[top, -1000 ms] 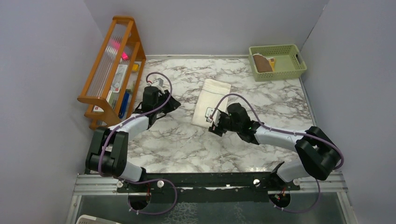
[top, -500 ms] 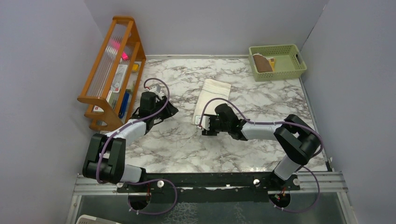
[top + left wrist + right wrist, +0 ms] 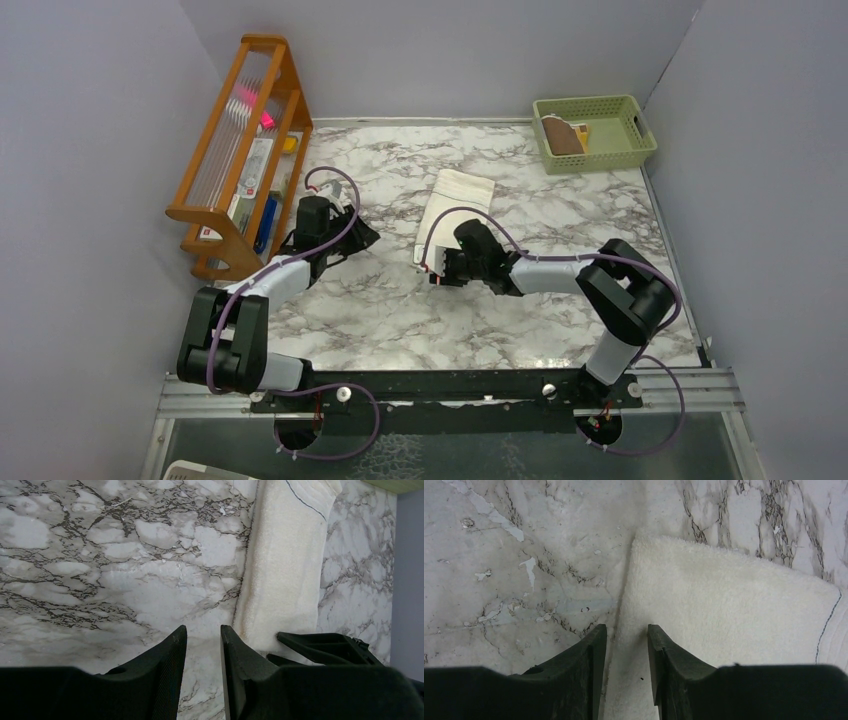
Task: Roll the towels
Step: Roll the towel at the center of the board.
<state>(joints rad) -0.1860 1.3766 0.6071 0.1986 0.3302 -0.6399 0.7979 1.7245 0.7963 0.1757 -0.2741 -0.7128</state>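
Cream towel (image 3: 455, 205) is lying flat, nothing rolled yet; right pincer (image 3: 626, 630) is straddling its edge part-open, left pincer (image 3: 203, 630) is hovering part-open, empty.

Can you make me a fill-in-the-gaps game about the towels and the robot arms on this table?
The brown cloth towel lies inside the ____ plastic basket. The flat cream cloth towel lies on the grey-veined ____ table. The ____ arm's black tool straddles the cream towel's edge.
Missing words: green, marble, right.
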